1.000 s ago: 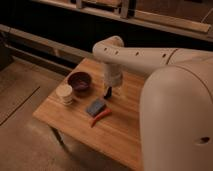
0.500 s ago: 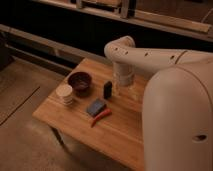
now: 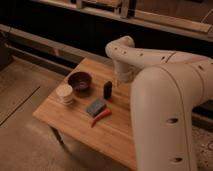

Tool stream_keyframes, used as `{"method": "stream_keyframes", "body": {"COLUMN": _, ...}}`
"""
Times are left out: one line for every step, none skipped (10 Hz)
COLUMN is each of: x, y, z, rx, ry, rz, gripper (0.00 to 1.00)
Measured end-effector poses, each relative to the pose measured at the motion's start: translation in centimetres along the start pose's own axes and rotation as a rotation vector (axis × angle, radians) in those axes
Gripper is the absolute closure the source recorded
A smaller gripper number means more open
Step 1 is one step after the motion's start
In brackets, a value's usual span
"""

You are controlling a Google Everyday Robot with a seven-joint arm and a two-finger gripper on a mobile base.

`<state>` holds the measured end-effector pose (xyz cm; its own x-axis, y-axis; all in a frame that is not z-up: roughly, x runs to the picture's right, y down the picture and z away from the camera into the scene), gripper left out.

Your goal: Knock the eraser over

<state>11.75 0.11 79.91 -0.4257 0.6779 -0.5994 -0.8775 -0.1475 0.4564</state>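
Observation:
The eraser (image 3: 107,89) is a small black block standing upright on the wooden table (image 3: 120,131), just right of the dark bowl (image 3: 80,81). My gripper (image 3: 119,81) hangs from the white arm's wrist a short way to the right of the eraser and slightly behind it, apart from it. The wrist housing hides most of the gripper.
A pale round cup (image 3: 64,93) stands left of the bowl. A flat blue-grey block (image 3: 96,106) and a red-orange handled tool (image 3: 101,117) lie in front of the eraser. My large white arm body (image 3: 170,115) covers the table's right side. A dark rail runs behind.
My arm has swung right, from over the eraser to beside it. The eraser still stands upright in the same place.

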Motion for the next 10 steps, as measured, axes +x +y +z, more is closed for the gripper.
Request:
{"method": "stream_keyframes", "body": {"x": -1.1, "y": 1.6, "z": -0.6, "rx": -0.006, "ry": -0.023, "rz": -0.041, "gripper": 0.35}}
{"method": "stream_keyframes", "body": {"x": -1.8, "y": 3.4, "z": -1.2, "rx": -0.012, "ry": -0.046, "rz": -0.088, "gripper": 0.35}}
{"method": "stream_keyframes", "body": {"x": -2.4, "y": 5.7, "z": -2.0, "rx": -0.027, "ry": -0.067, "rz": -0.141, "gripper": 0.35}}
{"method": "stream_keyframes", "body": {"x": -2.5, "y": 7.8, "z": -2.6, "rx": -0.049, "ry": -0.076, "rz": -0.184, "gripper": 0.35}}
{"method": "stream_keyframes", "body": {"x": -2.6, "y": 10.8, "z": -3.7, "rx": -0.094, "ry": -0.093, "rz": -0.225, "gripper": 0.35}}
{"method": "stream_keyframes", "body": {"x": -2.8, "y": 12.3, "z": -4.6, "rx": -0.132, "ry": -0.11, "rz": -0.228, "gripper": 0.35}}
{"method": "stream_keyframes", "body": {"x": -2.9, "y": 12.7, "z": -5.1, "rx": -0.154, "ry": -0.119, "rz": -0.216, "gripper": 0.35}}
{"method": "stream_keyframes", "body": {"x": -3.1, "y": 12.8, "z": -5.9, "rx": -0.195, "ry": -0.133, "rz": -0.174, "gripper": 0.35}}
{"method": "stream_keyframes", "body": {"x": -2.9, "y": 11.9, "z": -6.7, "rx": -0.229, "ry": -0.139, "rz": -0.121, "gripper": 0.35}}
{"method": "stream_keyframes", "body": {"x": -2.9, "y": 11.3, "z": -7.0, "rx": -0.244, "ry": -0.143, "rz": -0.094, "gripper": 0.35}}
